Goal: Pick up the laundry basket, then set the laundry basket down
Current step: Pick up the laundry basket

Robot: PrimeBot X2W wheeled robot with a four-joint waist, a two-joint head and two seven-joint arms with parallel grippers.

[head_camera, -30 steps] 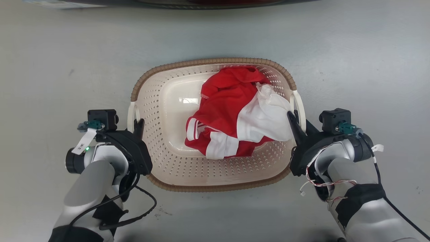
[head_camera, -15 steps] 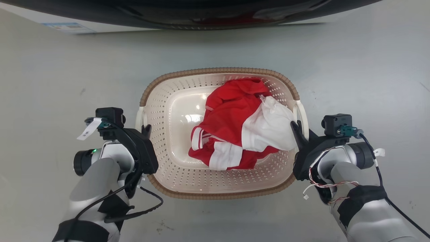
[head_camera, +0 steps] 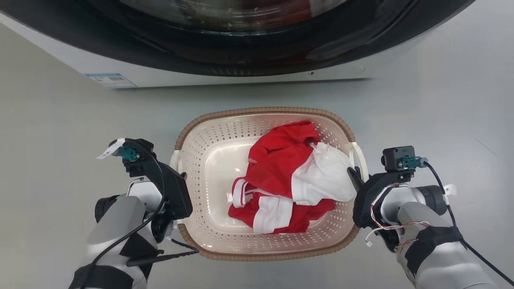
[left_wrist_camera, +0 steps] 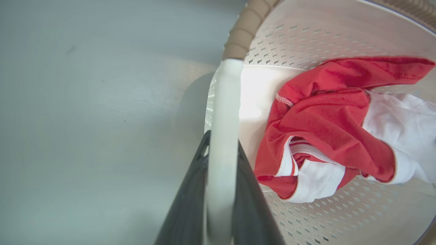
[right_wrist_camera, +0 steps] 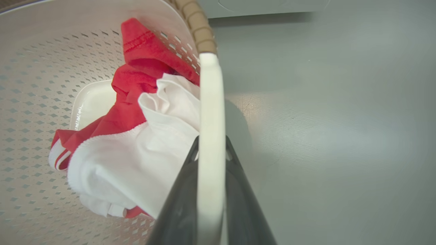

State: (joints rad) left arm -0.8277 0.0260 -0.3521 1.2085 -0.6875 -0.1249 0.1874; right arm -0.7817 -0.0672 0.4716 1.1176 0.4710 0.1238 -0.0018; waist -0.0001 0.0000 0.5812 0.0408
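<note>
Laundry basket: cream-white perforated plastic, rounded-rectangular, brown woven-look rim, white side handles. Located on or just over grey floor, which one not discernible, close before washing machine, between both arms.

Contents: crumpled red-and-white garment.

Left gripper: clamped on left handle, one dark finger each side.

Right gripper: likewise clamped on right handle.

Writing: blue-and-white sticker on washer front, print too small to read; white tag at left wrist, marking illegible.
</note>
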